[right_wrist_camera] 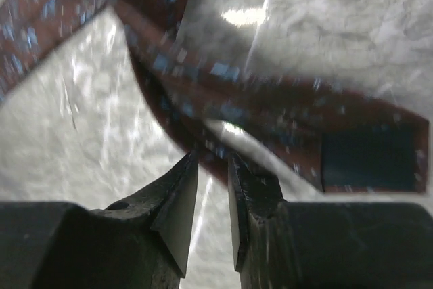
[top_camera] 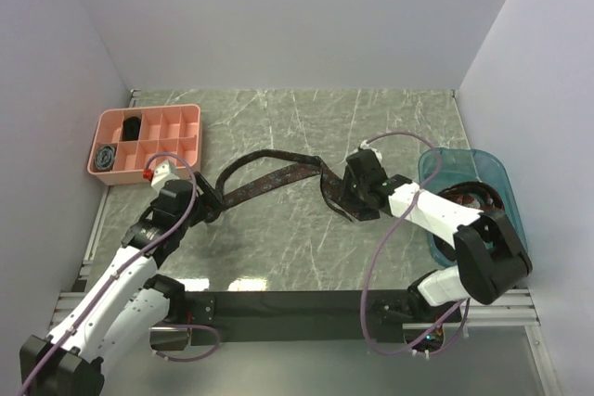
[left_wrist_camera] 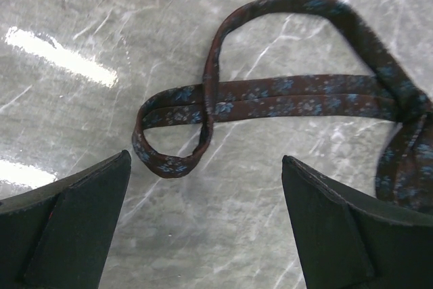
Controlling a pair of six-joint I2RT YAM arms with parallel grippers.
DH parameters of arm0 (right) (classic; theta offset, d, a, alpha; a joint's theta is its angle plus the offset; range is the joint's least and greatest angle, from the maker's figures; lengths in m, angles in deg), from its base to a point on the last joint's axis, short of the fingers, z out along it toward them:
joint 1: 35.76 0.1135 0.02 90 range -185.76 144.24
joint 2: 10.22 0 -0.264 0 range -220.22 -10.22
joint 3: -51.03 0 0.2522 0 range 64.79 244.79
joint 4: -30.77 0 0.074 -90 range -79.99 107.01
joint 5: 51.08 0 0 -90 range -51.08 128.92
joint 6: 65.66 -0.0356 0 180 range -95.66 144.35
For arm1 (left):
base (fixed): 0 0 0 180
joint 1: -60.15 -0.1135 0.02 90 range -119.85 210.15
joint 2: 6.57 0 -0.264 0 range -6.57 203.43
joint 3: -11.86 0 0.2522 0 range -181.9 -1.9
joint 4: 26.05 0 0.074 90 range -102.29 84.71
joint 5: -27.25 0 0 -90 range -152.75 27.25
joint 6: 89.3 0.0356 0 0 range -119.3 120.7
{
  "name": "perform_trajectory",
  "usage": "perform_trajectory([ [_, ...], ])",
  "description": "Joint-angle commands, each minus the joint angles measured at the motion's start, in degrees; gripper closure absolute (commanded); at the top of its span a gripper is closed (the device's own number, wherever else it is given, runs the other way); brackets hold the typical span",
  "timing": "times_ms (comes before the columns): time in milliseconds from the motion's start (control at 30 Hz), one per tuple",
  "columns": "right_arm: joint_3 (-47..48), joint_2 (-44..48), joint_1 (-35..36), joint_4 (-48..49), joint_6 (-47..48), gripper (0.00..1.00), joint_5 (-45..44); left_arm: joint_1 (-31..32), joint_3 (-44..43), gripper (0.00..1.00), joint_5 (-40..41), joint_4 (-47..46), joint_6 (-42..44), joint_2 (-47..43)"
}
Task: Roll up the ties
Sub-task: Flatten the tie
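A dark brown-maroon patterned tie (top_camera: pixel 278 178) lies as a long strip across the middle of the table. Its left end forms a small loop (left_wrist_camera: pixel 169 157) crossing over a doubled stretch. My left gripper (top_camera: pixel 212 199) is open and empty; in its wrist view the gripper (left_wrist_camera: pixel 206 167) has its fingers wide apart just short of that loop. My right gripper (top_camera: pixel 355 206) is at the tie's right end. In the right wrist view the gripper (right_wrist_camera: pixel 213 159) has its jaws nearly together, with the tie (right_wrist_camera: pixel 270 113) beyond the tips and nothing pinched between them.
A pink compartment tray (top_camera: pixel 190 136) stands at the back left with a black coil (top_camera: pixel 133 125) and a grey-blue coil (top_camera: pixel 107 157) in it. A teal bin (top_camera: pixel 497 178) holding dark fabric stands at the right edge. White walls close in on three sides.
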Motion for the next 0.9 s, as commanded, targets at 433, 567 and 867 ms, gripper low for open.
perform_trajectory([
  [433, 14.39, -22.11, -18.62, 3.73, -4.08, 0.66, 3.49, -0.23, 2.64, 0.01, -0.03, -5.97, -2.53, 5.96],
  [567, 19.57, -24.66, -19.95, 1.53, -2.59, 0.66, 3.94, -0.23, 2.55, 0.01, -0.38, -6.15, -3.32, 7.54],
  [867, 19.23, -25.46, -19.87, 2.85, -1.09, 0.65, 6.23, -0.23, 3.08, 0.07, 3.31, -9.49, -8.16, 11.58],
])
